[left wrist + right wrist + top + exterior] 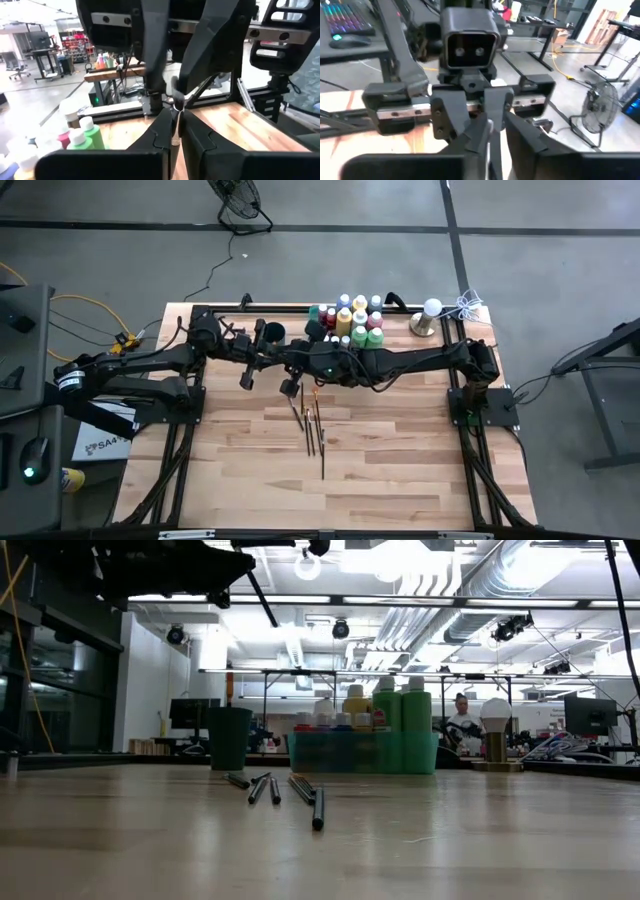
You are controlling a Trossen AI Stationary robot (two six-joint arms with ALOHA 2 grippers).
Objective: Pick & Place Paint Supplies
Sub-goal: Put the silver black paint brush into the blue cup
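Above the table's middle my two grippers meet tip to tip on one thin paintbrush (176, 125). My left gripper (175, 137) reaches in from the left and is shut on it. My right gripper (490, 142) reaches in from the right and is slightly open and opening around the same brush. Several dark-handled paintbrushes (310, 425) lie flat on the wood below them. Paint bottles (355, 320) with pale caps stand in the green tray (300, 755) at the far edge, and a dark cup (272, 334) stands to the tray's left. My left gripper pinches the paintbrush's thin shaft (176, 131) between its two fingers, which come at it about level from the table's left. The brush is lifted clear of the table. My right gripper has its fingertips (161, 95) on either side of the brush's pale metal part (176, 102), coming about level from the table's right. Its own fingers hide the exact place of contact.
A small lamp with a white bulb (428, 318) stands at the far right corner beside a coil of white cord (468, 306). Black frame rails (470, 460) run along the table's sides. Bare wood (400, 470) spreads across the near half.
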